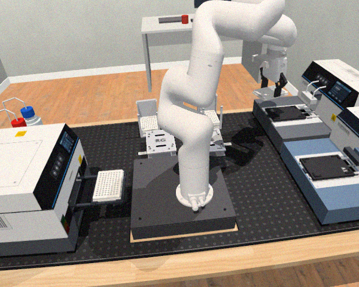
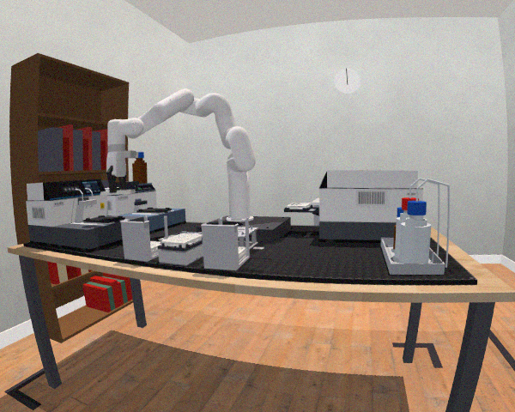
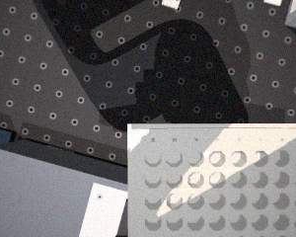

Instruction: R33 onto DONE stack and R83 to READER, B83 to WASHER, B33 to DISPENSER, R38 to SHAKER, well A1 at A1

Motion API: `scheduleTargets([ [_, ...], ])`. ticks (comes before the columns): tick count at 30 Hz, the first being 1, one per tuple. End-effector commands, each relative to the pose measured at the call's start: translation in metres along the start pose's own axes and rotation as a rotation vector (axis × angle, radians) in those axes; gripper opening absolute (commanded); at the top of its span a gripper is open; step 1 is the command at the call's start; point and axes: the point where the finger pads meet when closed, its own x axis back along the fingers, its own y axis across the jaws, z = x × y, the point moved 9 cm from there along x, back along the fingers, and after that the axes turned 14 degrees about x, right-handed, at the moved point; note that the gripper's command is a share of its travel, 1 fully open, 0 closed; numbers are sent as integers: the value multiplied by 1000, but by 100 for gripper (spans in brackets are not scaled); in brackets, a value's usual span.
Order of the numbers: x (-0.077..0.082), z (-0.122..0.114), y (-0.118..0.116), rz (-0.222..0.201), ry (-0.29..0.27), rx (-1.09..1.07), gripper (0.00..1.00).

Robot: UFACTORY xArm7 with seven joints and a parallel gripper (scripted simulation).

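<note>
My claw grips a well plate aloft, just beyond the grey station's empty black nest.

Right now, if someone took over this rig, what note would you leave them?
Gripper: shut on a well plate, held in the air near the far end of the grey station; label unreadable.
Black nests on the grey station and the blue station: no plate on either.
White plate: lying on the left instrument's tray.
Rack: a plate shows inside.
Left: seat the held plate, move the others on, let go.
</note>
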Motion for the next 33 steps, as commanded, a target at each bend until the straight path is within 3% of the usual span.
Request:
scheduleTargets([
  [1, 2, 7, 4, -2, -7, 29, 0],
  [33, 2, 89, 45, -2, -7, 254, 0],
])
